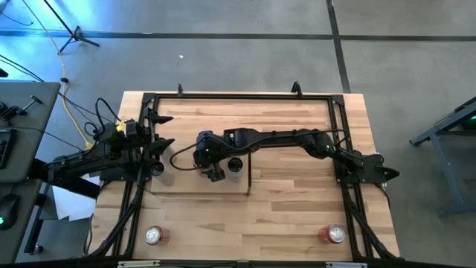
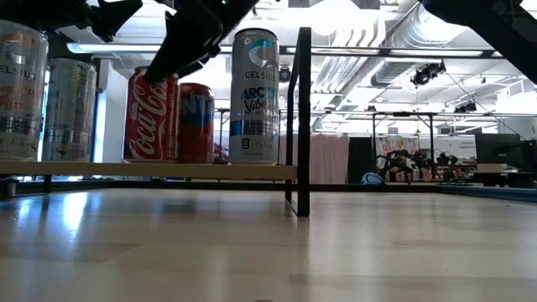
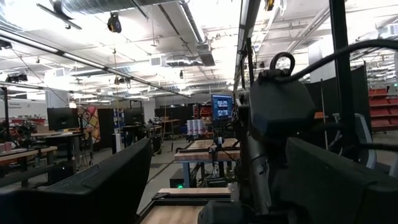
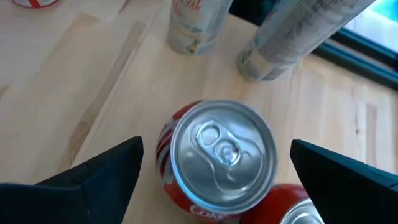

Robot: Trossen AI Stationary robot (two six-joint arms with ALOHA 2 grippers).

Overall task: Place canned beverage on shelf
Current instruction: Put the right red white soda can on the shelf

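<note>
R gripper reaches across from the R side of the table and hangs over the shelf near table centre, directly above the Coke can. In wrist view its fingers are spread wide, one at 9 o'clock and one at 3 o'clock of the can top, neither touching; the can stands upright on the pale shelf panel. Low view: Coke can stands on the shelf board, w/ a second red can just beside it at 3 o'clock, then a tall Celsius can next to the dark upright strip. Two more tall silver cans stand at the shelf's far left end; wrist view shows them as well. L arm waits at the L table edge, L gripper over the frame at approx 9 o'clock of the shelf; fingers spread, holding nothing. Two further cans sit off the shelf on the tabletop near the front edge: one at 7 o'clock, one at 5 o'clock.
</note>
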